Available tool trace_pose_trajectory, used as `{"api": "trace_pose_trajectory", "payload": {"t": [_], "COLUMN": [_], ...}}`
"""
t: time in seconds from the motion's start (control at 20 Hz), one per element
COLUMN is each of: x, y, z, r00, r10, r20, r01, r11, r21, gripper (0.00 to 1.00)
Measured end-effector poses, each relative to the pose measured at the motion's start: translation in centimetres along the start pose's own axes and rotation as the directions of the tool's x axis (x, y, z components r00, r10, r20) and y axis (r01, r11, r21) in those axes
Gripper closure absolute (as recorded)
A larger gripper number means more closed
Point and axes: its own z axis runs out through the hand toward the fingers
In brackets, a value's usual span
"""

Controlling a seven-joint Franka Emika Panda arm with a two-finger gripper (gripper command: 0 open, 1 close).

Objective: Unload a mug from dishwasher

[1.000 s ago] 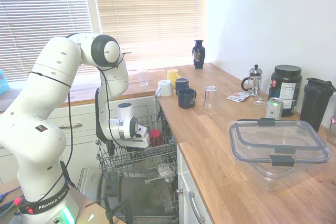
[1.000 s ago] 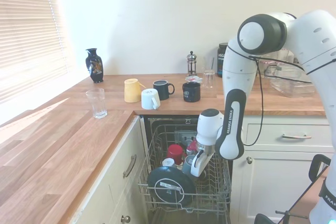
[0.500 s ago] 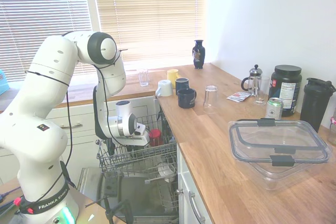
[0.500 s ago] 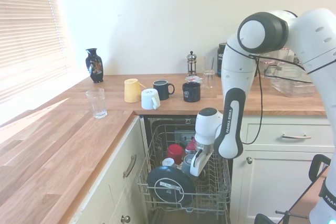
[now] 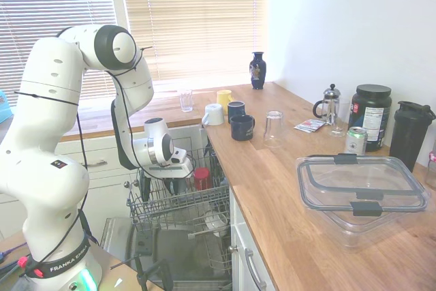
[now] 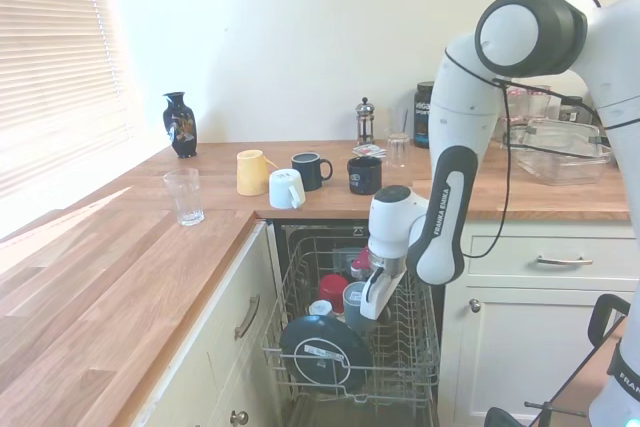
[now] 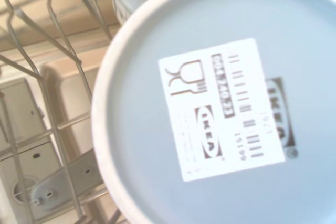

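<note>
Mug (image 6: 353,304), slate grey-blue, is being lifted upside down out of the pulled-out wire rack (image 6: 400,352) of the dishwasher (image 6: 350,247), and the gripper (image 6: 372,299) is right against its side; from the second exterior view the fingers look closed on the mug's wall, though the contact itself is partly hidden by the white hand. In the wrist view the mug's base (image 7: 226,108) fills most of the picture, with a pale printed label (image 7: 226,108) on it and grey rack wires (image 7: 47,103) off to one side. Just beside the mug in the rack stand a red cup (image 6: 333,290) and a small white cup (image 6: 320,309), and a dark round lid (image 6: 326,352) leans at the rack's front. In the first exterior view the arm bends down from the worktop height into the rack (image 5: 178,202), and the red cup (image 5: 201,177) shows next to the gripper (image 5: 174,183). On the wooden worktop (image 6: 130,277) above the dishwasher are a yellow mug (image 6: 251,172), a white mug (image 6: 287,189) standing upside down, two navy mugs (image 6: 312,170), a drinking glass (image 6: 184,196) and a dark vase (image 6: 180,125). Further along the worktop stand a coffee press (image 5: 330,104), a black tub (image 5: 370,115), a can (image 5: 355,140) and a clear lidded box (image 5: 361,192).
</note>
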Motion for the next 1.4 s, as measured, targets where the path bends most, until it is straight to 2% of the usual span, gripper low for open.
{"api": "trace_pose_trajectory", "payload": {"t": [0.2,0.4,0.75,1.1,1.4], "x": [0.8,2.6,5.1,7.3,8.4], "y": [-0.6,-1.0,-0.8,0.9,2.6], "z": [-2.3,-5.8,-10.8,-17.0,-20.6], "r00": [1.0,0.997,0.995,0.988,0.979], "r10": [0.005,0.044,0.078,0.122,0.169], "r20": [-0.019,-0.058,-0.064,-0.095,-0.113], "r01": [-0.006,-0.044,-0.076,-0.117,-0.161], "r11": [1.0,0.999,0.997,0.992,0.984], "r21": [-0.015,0.009,0.033,0.053,0.074], "gripper": [1.0,1.0,1.0,1.0,1.0]}}
